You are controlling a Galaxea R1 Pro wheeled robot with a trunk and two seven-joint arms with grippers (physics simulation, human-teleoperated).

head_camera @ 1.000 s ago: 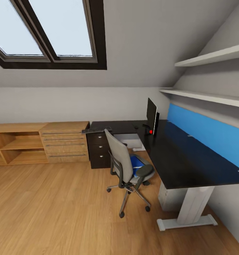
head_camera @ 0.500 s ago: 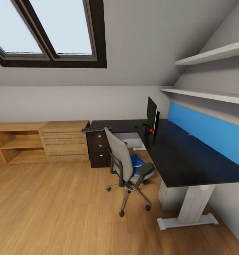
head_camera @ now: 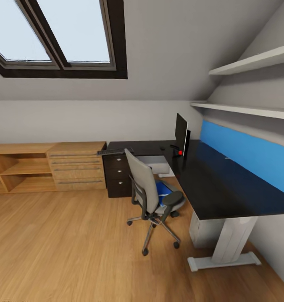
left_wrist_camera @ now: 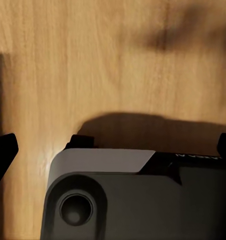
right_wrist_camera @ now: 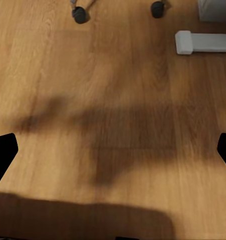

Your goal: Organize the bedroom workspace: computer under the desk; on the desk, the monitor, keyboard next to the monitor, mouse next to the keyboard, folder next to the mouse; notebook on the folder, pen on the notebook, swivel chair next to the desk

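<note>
Folder (head_camera: 162, 189) on swivel chair (head_camera: 147, 191) seat, beside desk (head_camera: 209, 184).

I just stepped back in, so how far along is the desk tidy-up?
Done: the monitor stands on the desk. In hand: nothing. Left: the blue folder is on the swivel chair, and the keyboard sits at the desk's far end.
</note>
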